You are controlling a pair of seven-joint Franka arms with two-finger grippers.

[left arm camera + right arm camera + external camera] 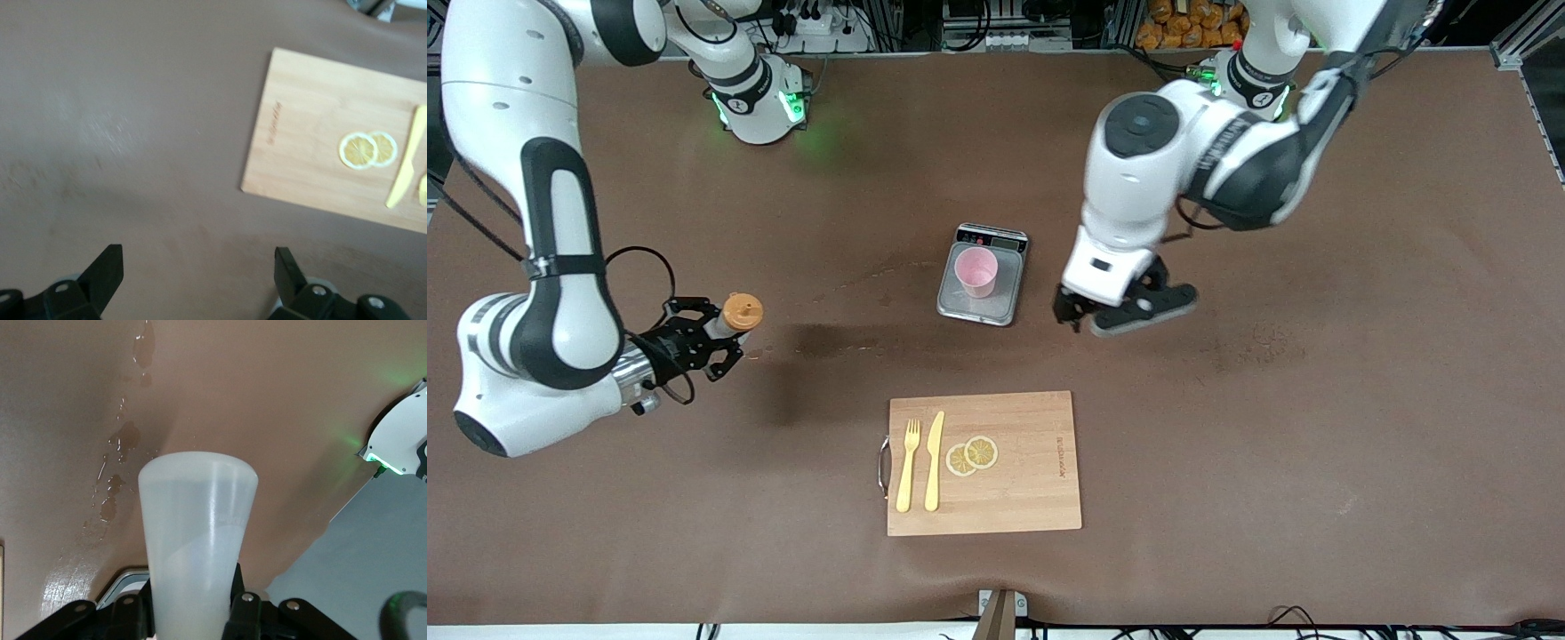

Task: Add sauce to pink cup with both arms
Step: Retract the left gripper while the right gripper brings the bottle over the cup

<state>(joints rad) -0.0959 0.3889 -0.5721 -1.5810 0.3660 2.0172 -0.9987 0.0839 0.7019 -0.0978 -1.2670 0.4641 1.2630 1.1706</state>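
Note:
The pink cup [975, 271] stands upright on a small kitchen scale [960, 307] in the middle of the table. My right gripper [698, 342] is shut on the sauce bottle [734, 318], whose orange cap shows, over the table toward the right arm's end. In the right wrist view the translucent bottle [197, 540] sits between the fingers [247, 607]. My left gripper [1103, 316] is open and empty, over the table beside the scale toward the left arm's end. The left wrist view shows its gripper [198, 273] spread wide over bare table.
A wooden cutting board [1032, 498] lies nearer to the front camera, with a yellow fork [908, 467], a yellow knife [934, 460] and two lemon slices [971, 455] on it. The board [307, 127] also shows in the left wrist view. Wet spots [123, 440] mark the table.

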